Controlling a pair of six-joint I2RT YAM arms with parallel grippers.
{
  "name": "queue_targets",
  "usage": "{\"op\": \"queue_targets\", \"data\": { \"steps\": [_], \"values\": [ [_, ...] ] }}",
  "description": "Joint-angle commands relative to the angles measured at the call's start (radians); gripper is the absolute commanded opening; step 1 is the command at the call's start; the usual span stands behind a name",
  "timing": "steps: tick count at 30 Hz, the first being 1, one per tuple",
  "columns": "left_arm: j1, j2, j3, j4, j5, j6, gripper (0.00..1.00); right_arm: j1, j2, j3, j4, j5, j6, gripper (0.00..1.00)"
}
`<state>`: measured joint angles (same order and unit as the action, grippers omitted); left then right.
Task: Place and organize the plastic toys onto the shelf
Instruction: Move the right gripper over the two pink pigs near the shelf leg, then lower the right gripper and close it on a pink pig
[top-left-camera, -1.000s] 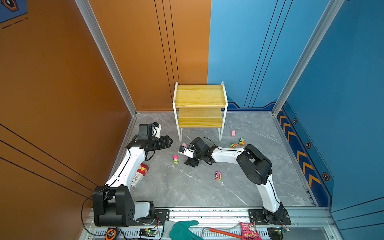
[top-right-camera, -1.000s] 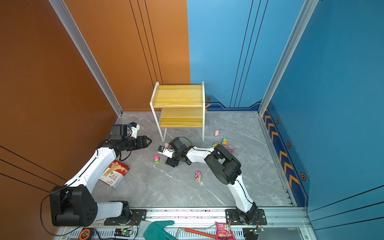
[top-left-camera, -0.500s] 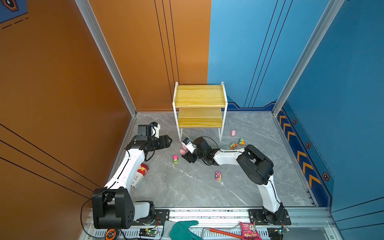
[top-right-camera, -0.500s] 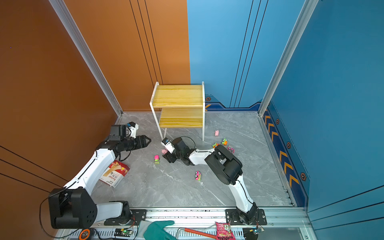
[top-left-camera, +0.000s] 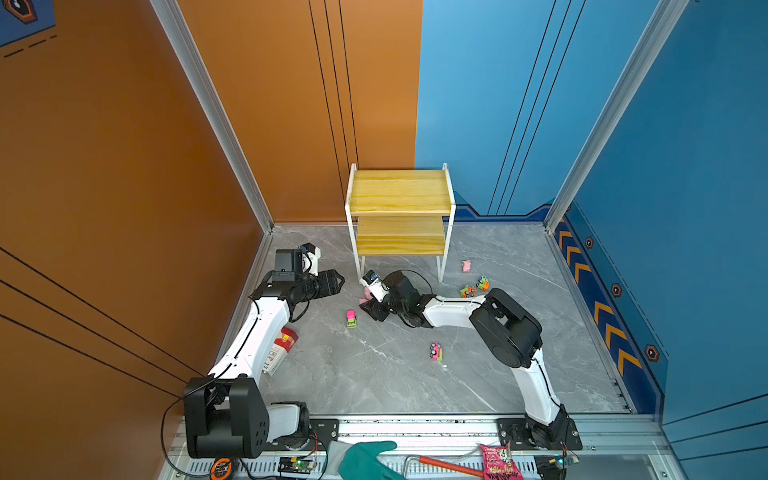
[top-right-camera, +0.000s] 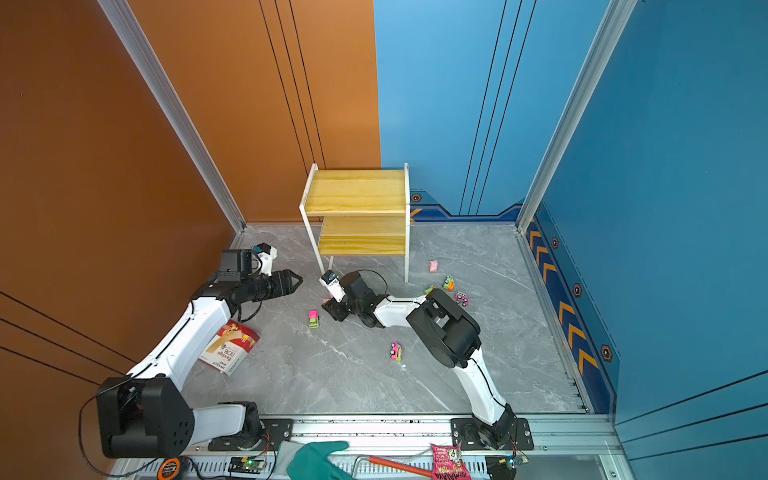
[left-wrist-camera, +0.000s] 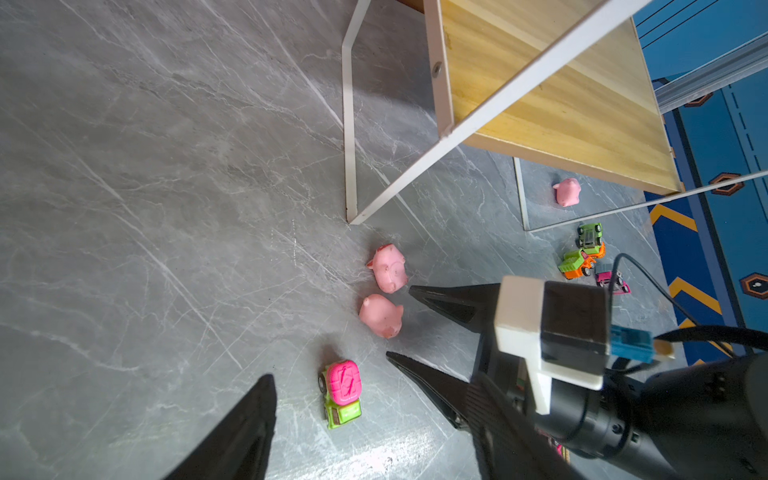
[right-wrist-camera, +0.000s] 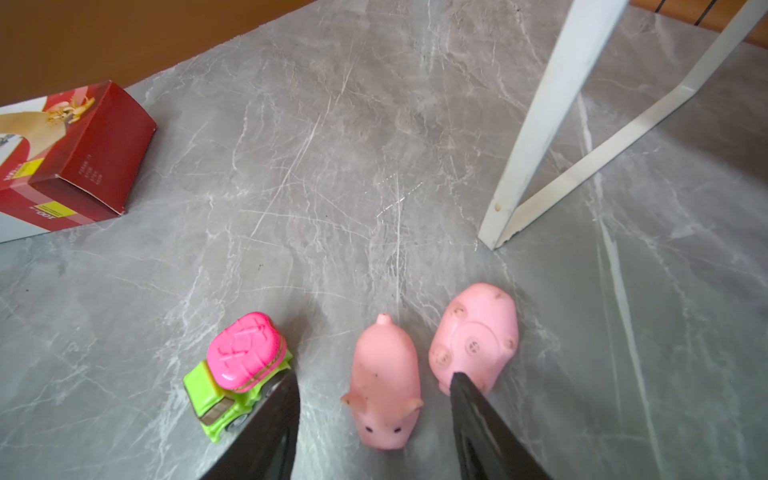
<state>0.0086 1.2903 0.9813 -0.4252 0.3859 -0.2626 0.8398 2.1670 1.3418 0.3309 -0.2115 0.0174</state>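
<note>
Right wrist view: the right hand (right-wrist-camera: 372, 376) is spread low over the grey surface (right-wrist-camera: 332, 145), a pink pig (right-wrist-camera: 384, 386) standing between its fingers, untouched on both sides. A second pig (right-wrist-camera: 473, 336) lies underside-up just outside one finger, a pink-and-green truck (right-wrist-camera: 237, 374) just outside the other; the shelf (right-wrist-camera: 540, 124) leg stands beyond the fingertips. The left hand (top-right-camera: 296, 281) hangs spread and empty, well apart from them.

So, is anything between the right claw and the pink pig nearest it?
Nothing visible. The right claw is open, straddling the upright pig. The tipped-over pig lies just outside one finger, the pink-and-green truck outside the other.
</note>
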Motion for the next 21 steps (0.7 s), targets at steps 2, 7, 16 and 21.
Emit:
{"op": "queue_targets", "data": {
  "steps": [2,7,16,21],
  "values": [
    [0.004,-0.016,-0.023,0.009,0.035,-0.011,0.73,0.007,0.029,0.028,-0.030,0.024,0.014,0.58],
    [0.002,-0.012,-0.023,0.011,0.036,-0.013,0.73,0.008,0.052,0.041,-0.038,0.034,0.010,0.57],
    [0.002,-0.007,-0.024,0.011,0.035,-0.013,0.73,0.018,0.088,0.087,-0.031,0.035,0.018,0.52],
    [0.003,-0.005,-0.024,0.010,0.034,-0.013,0.73,0.025,0.098,0.098,-0.044,0.041,0.008,0.47]
  ]
}}
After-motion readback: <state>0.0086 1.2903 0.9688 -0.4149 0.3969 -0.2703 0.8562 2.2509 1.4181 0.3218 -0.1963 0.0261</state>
